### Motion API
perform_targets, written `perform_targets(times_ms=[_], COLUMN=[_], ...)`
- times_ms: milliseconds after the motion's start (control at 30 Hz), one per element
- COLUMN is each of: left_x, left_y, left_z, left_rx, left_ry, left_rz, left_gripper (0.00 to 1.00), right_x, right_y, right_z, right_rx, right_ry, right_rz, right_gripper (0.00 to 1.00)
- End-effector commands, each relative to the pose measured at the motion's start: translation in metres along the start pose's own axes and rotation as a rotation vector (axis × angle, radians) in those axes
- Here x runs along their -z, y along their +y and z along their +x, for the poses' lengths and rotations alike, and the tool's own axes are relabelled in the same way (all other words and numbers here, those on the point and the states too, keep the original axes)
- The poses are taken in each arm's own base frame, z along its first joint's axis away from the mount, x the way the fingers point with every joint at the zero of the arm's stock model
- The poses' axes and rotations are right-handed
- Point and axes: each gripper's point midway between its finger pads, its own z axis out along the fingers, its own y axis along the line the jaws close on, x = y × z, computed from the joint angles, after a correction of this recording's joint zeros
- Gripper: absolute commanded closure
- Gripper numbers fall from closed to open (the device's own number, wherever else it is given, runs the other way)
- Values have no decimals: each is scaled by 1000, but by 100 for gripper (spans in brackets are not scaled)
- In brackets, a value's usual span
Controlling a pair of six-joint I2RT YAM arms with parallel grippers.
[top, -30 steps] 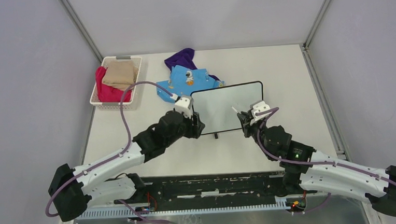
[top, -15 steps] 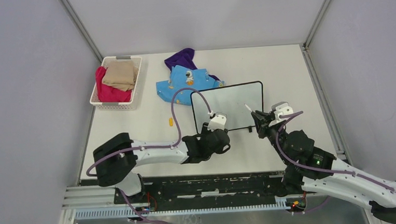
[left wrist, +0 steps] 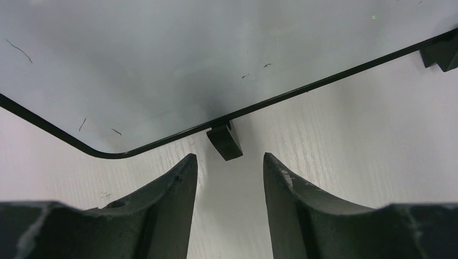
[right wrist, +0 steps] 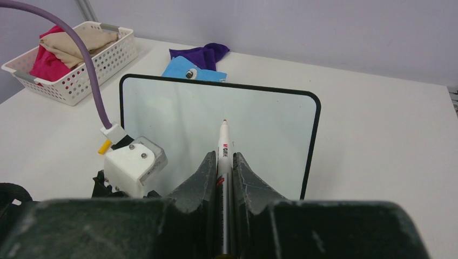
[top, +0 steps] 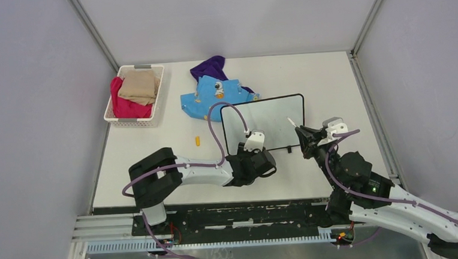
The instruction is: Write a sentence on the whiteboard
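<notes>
The whiteboard stands upright on the table, black-framed, and its surface shows no sentence, only a few faint dark specks. My left gripper is open and empty, low at the board's lower edge. Just ahead of the left fingertips is one of the board's small black feet. My right gripper is shut on a white marker, whose tip points over the board from its near right side. From above, the right gripper hovers by the board's right corner.
A white basket of folded clothes stands at the back left. Blue and purple cloths lie behind the board. A small yellow cap rests on the table left of the board. Grey walls surround the table.
My left arm moved down near the board's lower left corner, and its jaws narrowed a little. My right arm drew back to the right with the marker.
</notes>
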Motion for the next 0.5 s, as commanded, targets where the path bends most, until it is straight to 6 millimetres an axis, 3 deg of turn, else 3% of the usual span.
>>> perform_targets(times_ms=[0,467], left_x=[-3,-23], left_y=[-3,2], left_z=[-17,-6], left_rx=[75,81], left_ry=[-60,-36], left_rz=[-42,-75], left_gripper=[47,58], right_x=[3,3], right_y=[-9,-7], right_z=[-22,-18], right_rx=[-49,-52], right_ry=[-57,-48], right_rz=[35,29], right_gripper=[100,100])
